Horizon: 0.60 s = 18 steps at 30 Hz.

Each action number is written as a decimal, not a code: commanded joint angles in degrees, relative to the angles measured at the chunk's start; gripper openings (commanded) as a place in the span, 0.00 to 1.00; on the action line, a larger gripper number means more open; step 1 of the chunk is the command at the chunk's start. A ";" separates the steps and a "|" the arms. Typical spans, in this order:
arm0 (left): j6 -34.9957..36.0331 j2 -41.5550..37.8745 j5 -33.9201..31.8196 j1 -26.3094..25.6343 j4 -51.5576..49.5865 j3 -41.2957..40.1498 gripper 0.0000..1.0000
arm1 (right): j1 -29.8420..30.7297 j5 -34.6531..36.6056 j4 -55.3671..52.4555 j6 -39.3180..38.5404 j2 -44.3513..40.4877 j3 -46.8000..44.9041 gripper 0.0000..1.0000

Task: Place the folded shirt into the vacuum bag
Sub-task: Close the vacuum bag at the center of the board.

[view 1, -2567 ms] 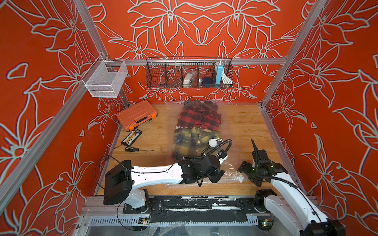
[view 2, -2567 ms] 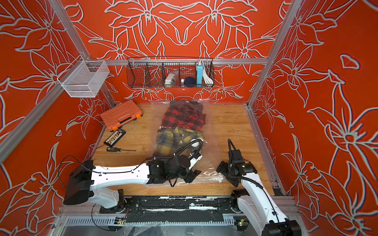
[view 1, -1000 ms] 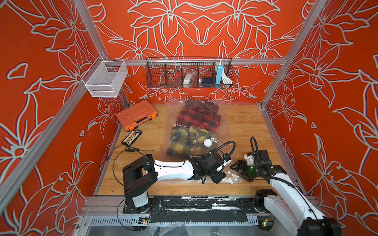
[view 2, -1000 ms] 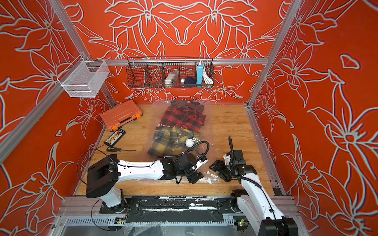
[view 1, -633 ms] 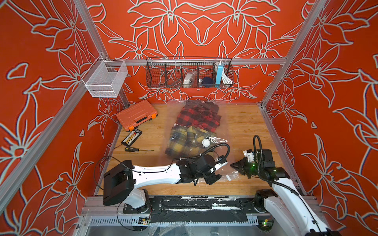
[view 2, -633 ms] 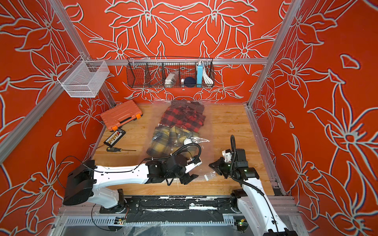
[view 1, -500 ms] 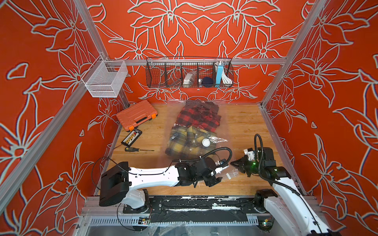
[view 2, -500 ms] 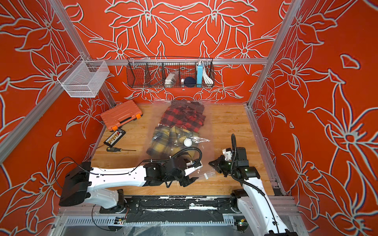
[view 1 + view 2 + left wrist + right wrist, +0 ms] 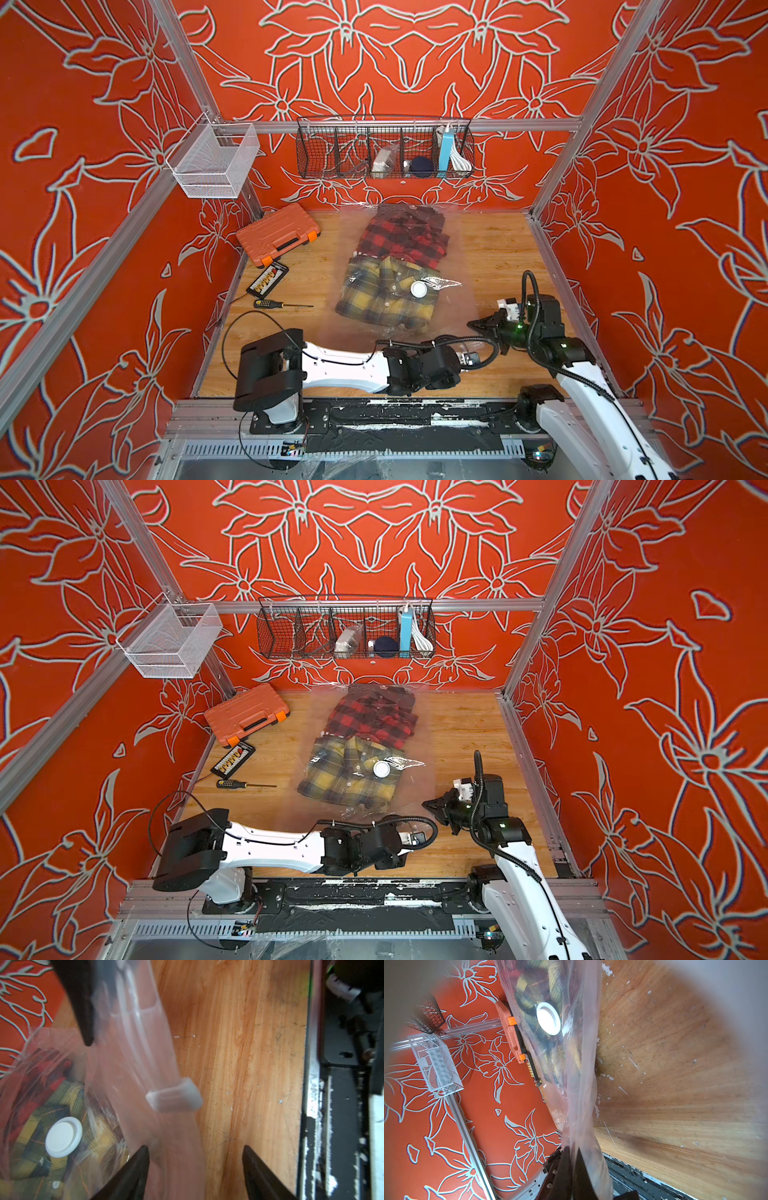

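Right gripper (image 9: pixel 572 1152) just snapped shut: you've now got the vacuum bag (image 9: pixel 451 305) film pinched at its near edge, robot-side of the valve cap (image 9: pixel 418 289) and to its right. Left gripper (image 9: pixel 195 1147) has backed off from the cap, jaws released, holding nothing, slider clip (image 9: pixel 174 1095) just ahead of it. Folded shirt (image 9: pixel 376 297), yellow plaid, lies inside the bag directly under the cap; red plaid shirt (image 9: pixel 401 239) lies beyond the cap. Reads as insertion done, sealing likely next. Left arm (image 9: pixel 345 368) lies low, stretched along the table's (image 9: pixel 498 249) near edge. Right arm (image 9: pixel 582 374) has its elbow up, wrist tipped down toward the cap.
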 commanded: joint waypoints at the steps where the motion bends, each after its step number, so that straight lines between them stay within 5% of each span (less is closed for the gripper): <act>1: 5.11 2.41 -7.37 -0.48 4.91 0.87 0.63 | -0.09 -0.75 2.32 1.78 -0.30 2.14 0.00; 6: 9.65 2.90 -14.08 -0.50 12.86 -0.87 0.49 | -0.09 -1.39 3.13 1.68 0.63 2.83 0.00; 16: 10.90 -3.24 -15.24 0.27 15.85 -5.25 0.09 | -0.39 -1.66 1.97 -2.81 3.83 6.73 0.00; 18: 9.31 -5.15 -13.08 1.19 12.93 -4.96 0.02 | -0.52 -1.50 0.41 -6.20 4.86 9.13 0.08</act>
